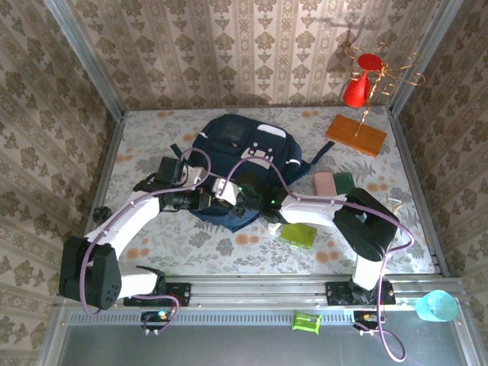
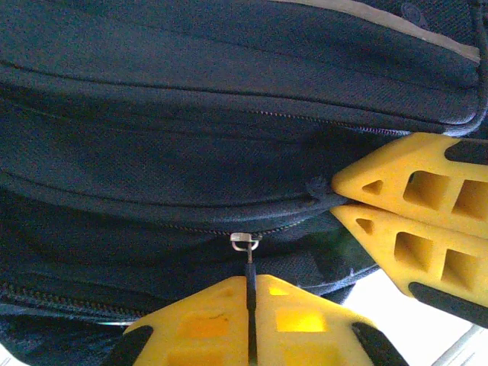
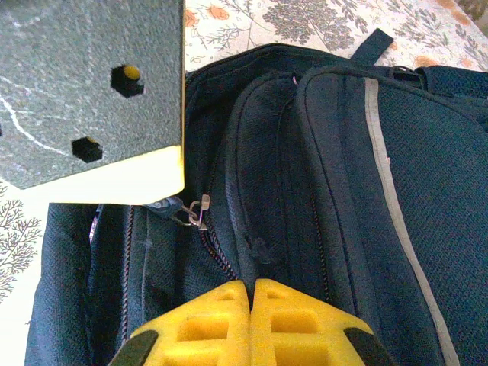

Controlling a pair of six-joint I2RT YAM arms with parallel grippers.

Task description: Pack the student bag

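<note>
The student bag [image 1: 244,149] is a dark navy backpack lying in the middle of the table, with a light stripe [image 3: 389,183] across its front. My left gripper [image 1: 227,195] is at the bag's near edge, shut on the dark zipper pull [image 2: 249,278] that hangs from a metal slider [image 2: 245,242]. My right gripper [image 1: 255,201] is just to its right, shut on a thin dark ridge of the student bag with a small knot [image 3: 259,250]. In the left wrist view the right gripper's yellow fingers [image 2: 412,191] pinch that strand. The slider [image 3: 194,213] also appears in the right wrist view.
A green box [image 1: 299,235] lies by the right arm. A pink item [image 1: 324,181] and a dark green one [image 1: 344,181] sit right of the bag. At the back right stands a wooden base [image 1: 356,134] with a red cone [image 1: 357,88]. A small black object [image 1: 101,212] is at the left edge.
</note>
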